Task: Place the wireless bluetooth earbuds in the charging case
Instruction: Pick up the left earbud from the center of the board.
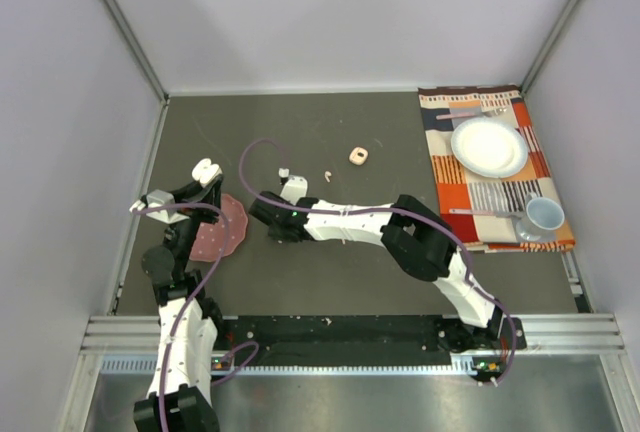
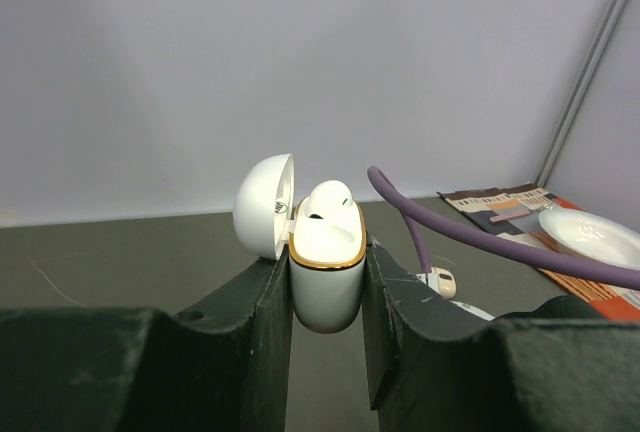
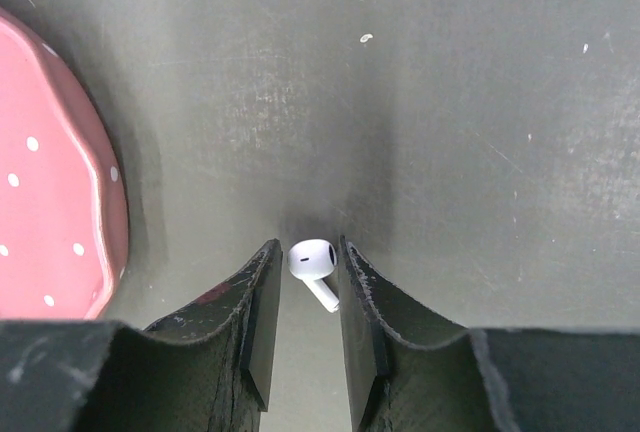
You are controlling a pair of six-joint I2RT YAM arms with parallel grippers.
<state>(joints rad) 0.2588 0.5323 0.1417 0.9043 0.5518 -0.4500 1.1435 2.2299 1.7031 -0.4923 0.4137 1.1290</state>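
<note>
A white charging case (image 2: 327, 292) with a gold rim is pinched upright in my left gripper (image 2: 327, 257), which is shut on it. Its lid (image 2: 265, 202) hangs open to the left and one white earbud (image 2: 328, 200) sits in it. In the top view this gripper (image 1: 207, 170) is at the left, above a pink plate (image 1: 222, 227). My right gripper (image 3: 308, 247) is down at the table with a loose white earbud (image 3: 312, 262) lying between its narrowly parted fingers; the stem touches the right finger. A peach earbud (image 1: 327, 174) and a peach case (image 1: 358, 156) lie farther back.
The pink dotted plate (image 3: 55, 182) lies just left of the right gripper. A small white cable mount sits on the right arm. At the right, a striped placemat (image 1: 495, 222) carries a white plate (image 1: 489, 147), cutlery and a cup (image 1: 545, 215). Walls enclose three sides.
</note>
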